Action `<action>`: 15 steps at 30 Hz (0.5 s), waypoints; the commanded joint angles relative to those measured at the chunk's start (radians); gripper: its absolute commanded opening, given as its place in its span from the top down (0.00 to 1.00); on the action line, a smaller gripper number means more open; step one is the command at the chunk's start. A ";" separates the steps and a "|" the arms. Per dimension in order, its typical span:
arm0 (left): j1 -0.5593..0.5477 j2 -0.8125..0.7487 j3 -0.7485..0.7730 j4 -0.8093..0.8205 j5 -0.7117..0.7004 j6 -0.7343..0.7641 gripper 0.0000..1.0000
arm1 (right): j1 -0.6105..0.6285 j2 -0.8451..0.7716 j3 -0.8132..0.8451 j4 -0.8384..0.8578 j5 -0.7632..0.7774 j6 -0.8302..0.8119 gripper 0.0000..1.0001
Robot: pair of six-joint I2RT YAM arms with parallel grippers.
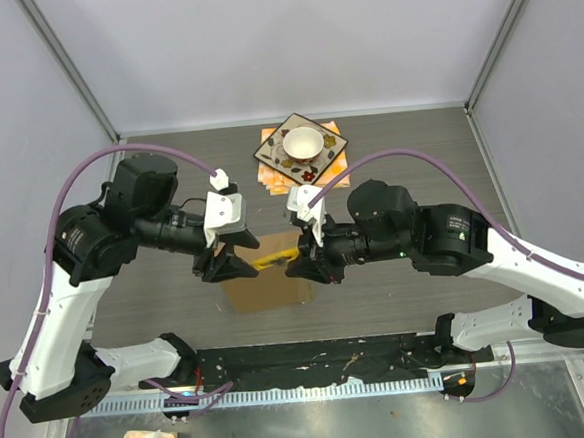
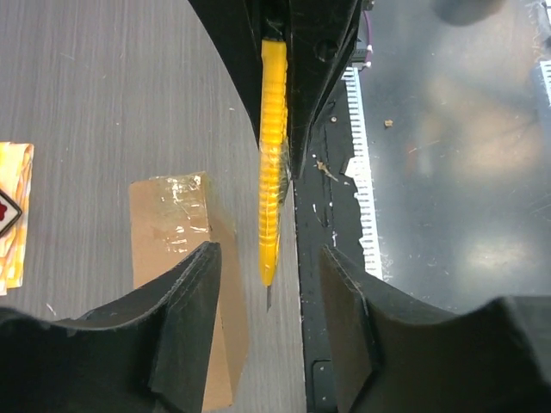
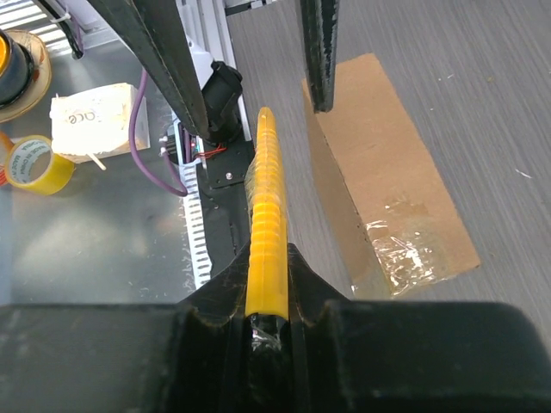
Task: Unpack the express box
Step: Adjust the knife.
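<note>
Listing containers first: white bowl (image 1: pixel 303 141), upright on the orange-patterned square plate (image 1: pixel 291 169), at 12 o'clock on the table (image 1: pixel 418 150); the bowl's interior shows plain white.

Express box (image 1: pixel 267 289): at the table's middle, at 6 o'clock from the plate and well apart from it, lying flat beneath both grippers. Plain brown cardboard, shallow, top face closed; a wrinkled patch of glossy clear tape crosses one end.

Right gripper (image 3: pixel 267 288): at 3 o'clock over the box, clenched on a yellow utility knife (image 2: pixel 272 155) with a ribbed handle and a short exposed blade tip.

Left gripper (image 2: pixel 269 254): at 9 o'clock, released, one finger either side of the knife's blade end, neither touching it.

The knife does not touch the box.
</note>
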 commanded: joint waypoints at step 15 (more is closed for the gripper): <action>0.000 0.017 -0.013 -0.132 0.043 0.020 1.00 | -0.004 0.012 0.087 0.050 0.030 -0.033 0.99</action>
